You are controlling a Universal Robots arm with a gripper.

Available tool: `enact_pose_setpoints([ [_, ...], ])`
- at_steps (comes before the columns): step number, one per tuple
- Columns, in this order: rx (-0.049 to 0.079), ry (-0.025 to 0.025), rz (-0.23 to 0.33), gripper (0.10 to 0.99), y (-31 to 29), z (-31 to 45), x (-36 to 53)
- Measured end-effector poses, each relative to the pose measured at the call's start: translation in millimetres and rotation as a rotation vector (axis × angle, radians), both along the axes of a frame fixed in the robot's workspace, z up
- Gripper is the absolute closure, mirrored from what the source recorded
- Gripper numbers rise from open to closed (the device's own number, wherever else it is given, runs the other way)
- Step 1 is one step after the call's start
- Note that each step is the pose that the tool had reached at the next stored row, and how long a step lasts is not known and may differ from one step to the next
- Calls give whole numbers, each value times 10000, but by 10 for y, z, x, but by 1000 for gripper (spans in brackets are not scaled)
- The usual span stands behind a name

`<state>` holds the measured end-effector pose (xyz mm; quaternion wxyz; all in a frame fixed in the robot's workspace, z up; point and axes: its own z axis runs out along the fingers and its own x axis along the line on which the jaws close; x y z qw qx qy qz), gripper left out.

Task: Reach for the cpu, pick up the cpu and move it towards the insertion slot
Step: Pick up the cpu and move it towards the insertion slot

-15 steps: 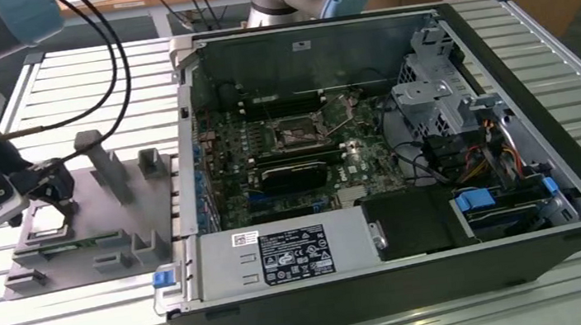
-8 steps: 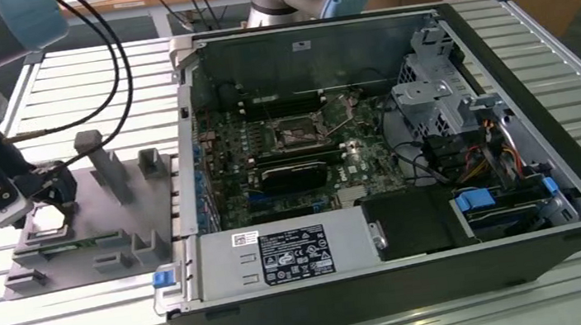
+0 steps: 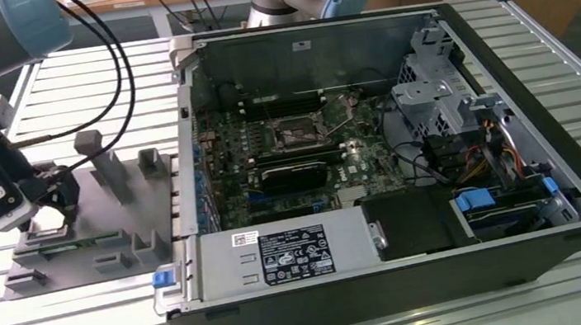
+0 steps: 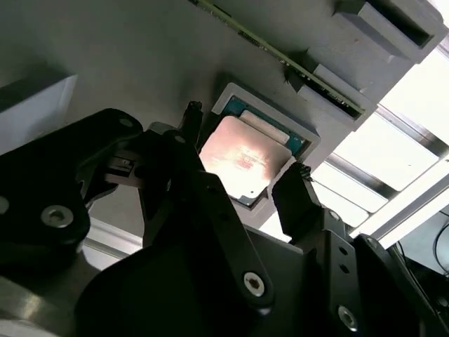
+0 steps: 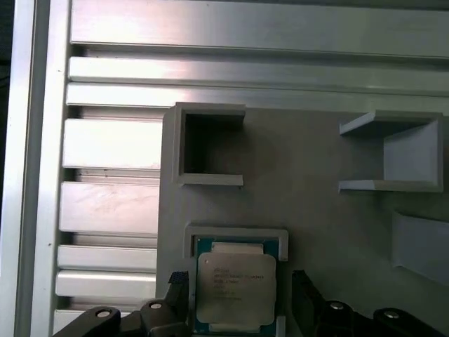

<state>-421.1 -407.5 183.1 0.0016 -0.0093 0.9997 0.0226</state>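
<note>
- cpu (image 5: pixel 235 291), a small flat square chip with a shiny silver metal top and a thin blue-green rim: seated flat in a shallow square pocket of the large grey plastic plate with upright posts (image 5: pixel 316 210).
- In the exterior view, the pocket lies partway along the edge of the plate (image 3: pixel 112 242) that is towards the exterior view's left.
- Black two-finger gripper (image 5: pixel 238 298) on the robot arm: lowered over that edge of the plate, with the jaws spread wider than the chip.
- The fingers (image 5: pixel 303 298) stand one on each side of the cpu. A narrow gap shows between each finger and the chip edge in both wrist views, so nothing is gripped.
- Insertion slot (image 3: pixel 295 131), a small square socket with a dark centre and a silvery metal frame: on the green circuit board inside the open black computer case (image 3: pixel 549 97), well apart from the plate, towards the exterior view's right of it.
- The case stands just beside the plate on the same slatted aluminium table (image 3: pixel 70 81).
</note>
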Motion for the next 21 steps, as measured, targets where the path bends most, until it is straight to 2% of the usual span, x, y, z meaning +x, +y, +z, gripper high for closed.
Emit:
enact_pose_setpoints([
  [1, 1, 0, 0, 443, 0, -7, 0],
  [2, 3, 3, 0, 443, 0, -8, -1],
  [4, 2, 3, -1, 541, 0, -7, -1],
  [6, 5, -2, -1, 541, 1, 8, 0],
  [13, 5, 0, 0, 541, 0, 128, 0],
  [19, 5, -1, 0, 541, 0, 138, 0],
  [21, 2, 1, 1, 541, 0, 162, 0],
])
